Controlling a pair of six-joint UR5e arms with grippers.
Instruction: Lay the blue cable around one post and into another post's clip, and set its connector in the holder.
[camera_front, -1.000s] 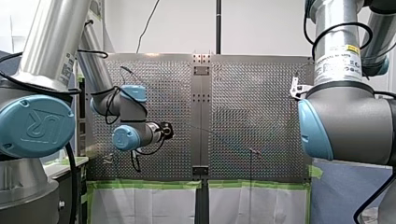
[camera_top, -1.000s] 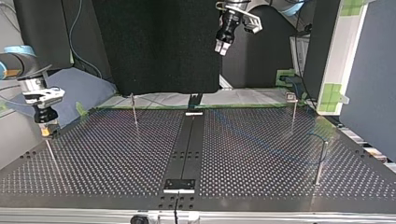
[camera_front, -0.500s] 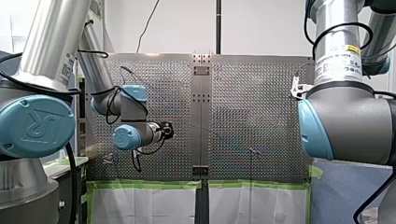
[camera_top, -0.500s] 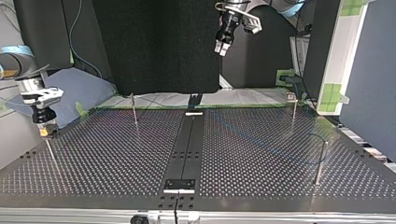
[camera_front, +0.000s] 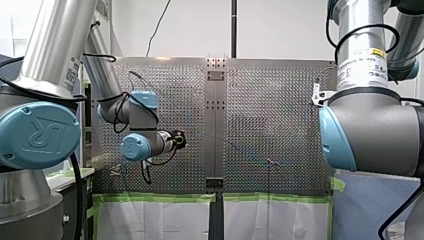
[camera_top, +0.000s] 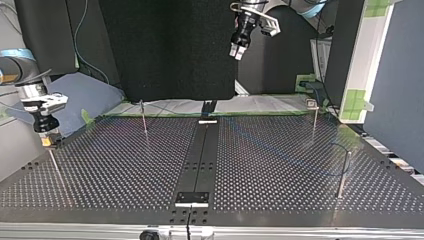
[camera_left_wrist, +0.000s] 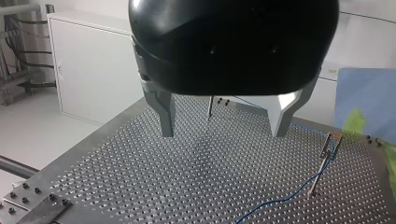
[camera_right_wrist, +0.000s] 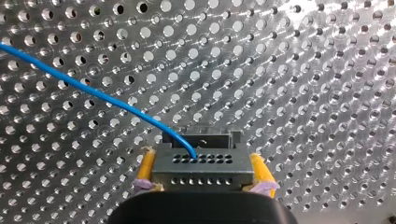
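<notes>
My right hand (camera_right_wrist: 201, 157) grips a grey connector (camera_right_wrist: 204, 173) between its yellow pads (camera_right_wrist: 146, 167), pressed against the block's two sides, low over the perforated metal worktop (camera_right_wrist: 327, 70). The blue cable (camera_right_wrist: 93, 92) leaves the connector's upper face and curves away across the holes.

Seen from across the table in the top view, that right hand (camera_top: 48, 141) hangs at the left edge of the worktop (camera_top: 280, 170), just above a thin post (camera_top: 55, 167). My left hand (camera_top: 237, 52) is raised high over the far side, well apart from everything on the surface.

Three more thin posts stand on the plate in this view. One (camera_top: 143, 119) is at the far left and another (camera_top: 314, 121) at the far right. The third (camera_top: 343, 175) is nearer the camera at the right, and a faint loop of the blue cable (camera_top: 340, 146) shows beside it.

In the left wrist view, my left hand (camera_left_wrist: 223, 135) has its metal fingers (camera_left_wrist: 164, 112) spread wide with nothing between them. A distant post (camera_left_wrist: 210, 106) shows through the gap. Beside that hand, the blue cable (camera_left_wrist: 280, 199) trails over the worktop (camera_left_wrist: 140, 177) up to the clip at the top of a thin post (camera_left_wrist: 323, 164).

In the front view, my right arm's wrist (camera_front: 150, 142) reaches in over the left half of the plate.
</notes>
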